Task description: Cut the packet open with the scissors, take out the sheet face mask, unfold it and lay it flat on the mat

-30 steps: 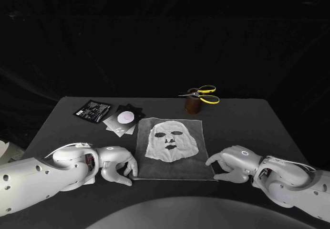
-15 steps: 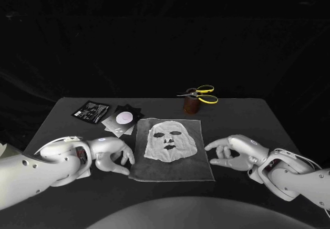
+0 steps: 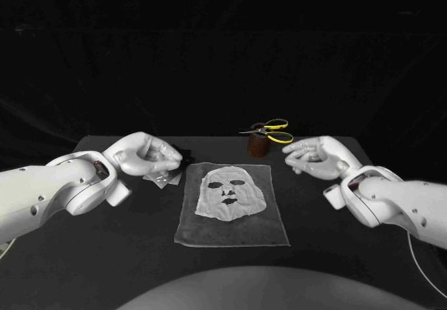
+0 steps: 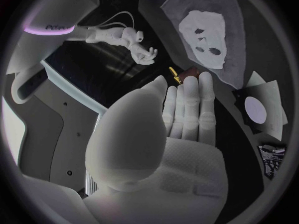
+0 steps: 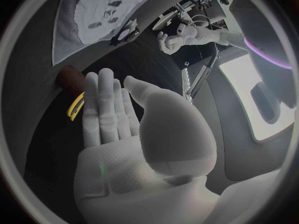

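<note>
Sheet mask (image 3: 228, 190) is laid unfolded and flat on mat (image 3: 233, 234), nearer its far edge; L hand (image 3: 141, 154) is held just left of mat's far corner, fingers half curled, nothing gripped; R hand (image 3: 313, 157) is held off mat's far-right corner, fingers spread, empty; scissors (image 3: 271, 130) are stood in brown holder (image 3: 258, 146) beyond mat; packets (image 4: 256, 110) are left by mat's far-left corner.

A robot lab or studio bench: a black table (image 3: 139, 240) set against a black cloth backdrop (image 3: 223, 64).
</note>
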